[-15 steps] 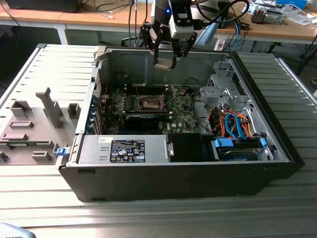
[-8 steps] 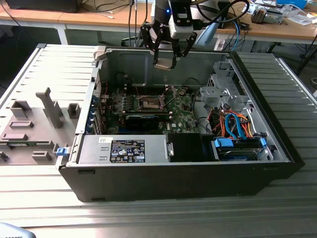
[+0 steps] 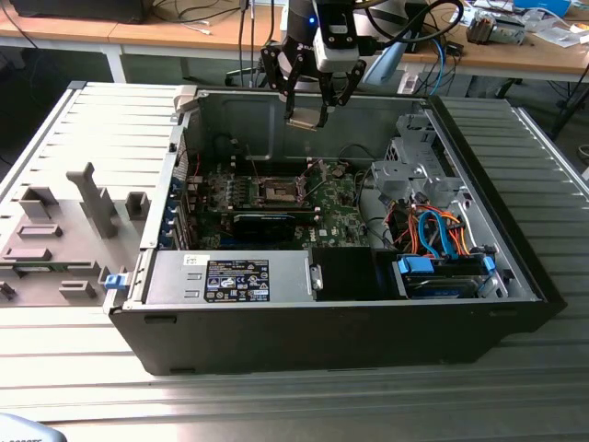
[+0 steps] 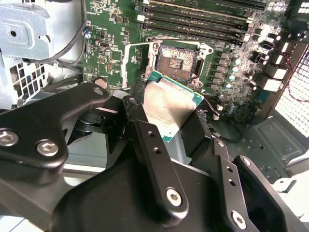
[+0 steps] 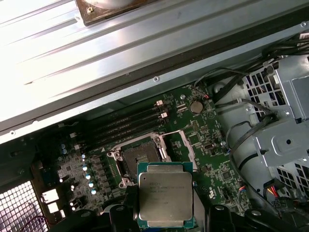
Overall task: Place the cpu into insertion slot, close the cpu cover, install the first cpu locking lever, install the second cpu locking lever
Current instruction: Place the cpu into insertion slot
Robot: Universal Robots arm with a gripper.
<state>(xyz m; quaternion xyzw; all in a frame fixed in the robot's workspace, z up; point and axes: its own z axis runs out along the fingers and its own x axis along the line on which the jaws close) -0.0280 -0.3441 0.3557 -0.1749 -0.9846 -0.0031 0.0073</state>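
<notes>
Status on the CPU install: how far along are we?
Done: the cpu is picked up, clamped in the gripper. In hand: it hangs above the open computer case, not yet down at the board. Left: the insertion slot is empty with its dark centre exposed, so seating the chip, covering it and latching both levers all remain.

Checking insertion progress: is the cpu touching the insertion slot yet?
Apart. In the exterior view the gripper holds the cpu well above the insertion slot, with open space between them.
</notes>
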